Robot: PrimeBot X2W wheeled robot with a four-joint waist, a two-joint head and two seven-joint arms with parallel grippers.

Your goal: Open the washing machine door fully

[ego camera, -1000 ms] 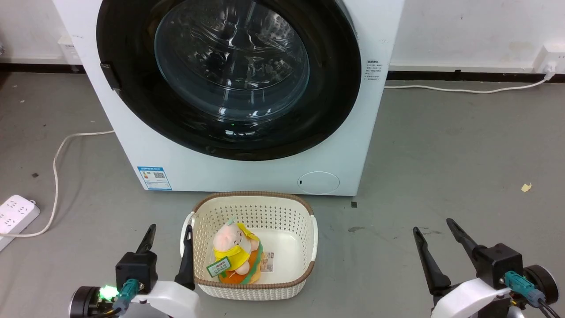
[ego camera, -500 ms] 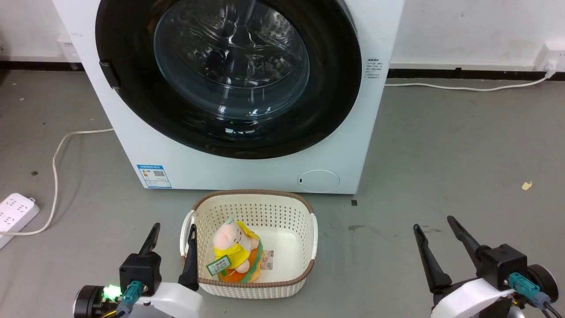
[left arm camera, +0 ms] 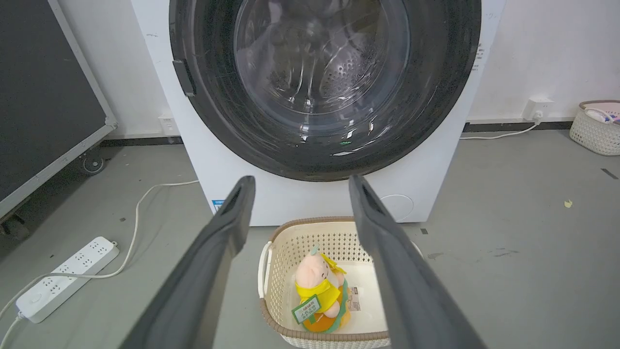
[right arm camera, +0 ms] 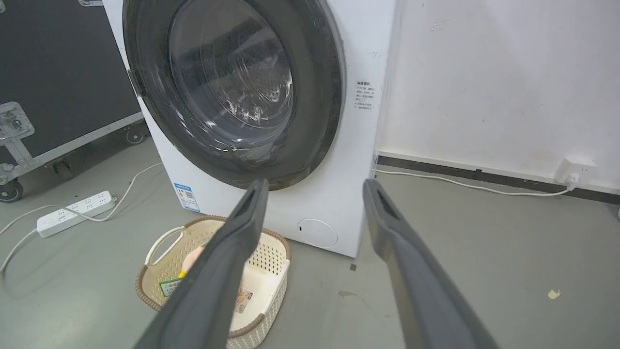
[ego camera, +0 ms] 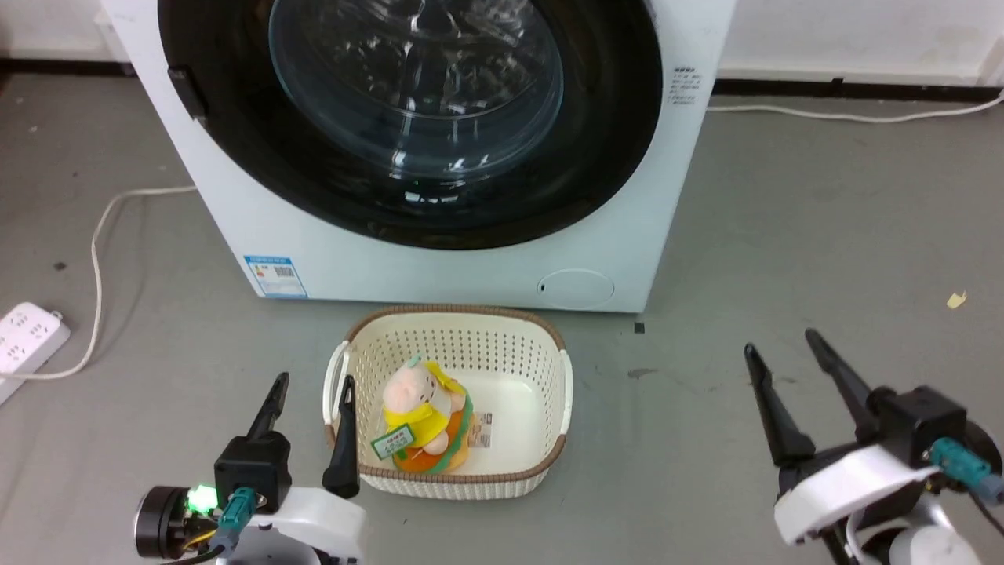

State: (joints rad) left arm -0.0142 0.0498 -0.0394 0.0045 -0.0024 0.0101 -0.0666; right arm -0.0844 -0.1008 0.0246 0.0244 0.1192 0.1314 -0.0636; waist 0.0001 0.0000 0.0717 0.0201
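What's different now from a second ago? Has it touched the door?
The whole view shifted: the head camera moved. Nothing was taken hold of. The washing machine door stays shut, the left claw and right claw stay open and empty, the basket unmoved.

Left gripper [ego camera: 314,378] and right gripper [ego camera: 780,340], two long tapering dark fingers [ego camera: 343,439] each, black housing [ego camera: 249,467], glossy white wrist shell [ego camera: 325,518], teal cable connector [ego camera: 234,514], green lamp [ego camera: 201,497] on left wrist.

basket [ego camera: 486,353]: cream, on floor | plush toy [ego camera: 420,408]: inside basket | power strip [ego camera: 27,339]: floor, far left
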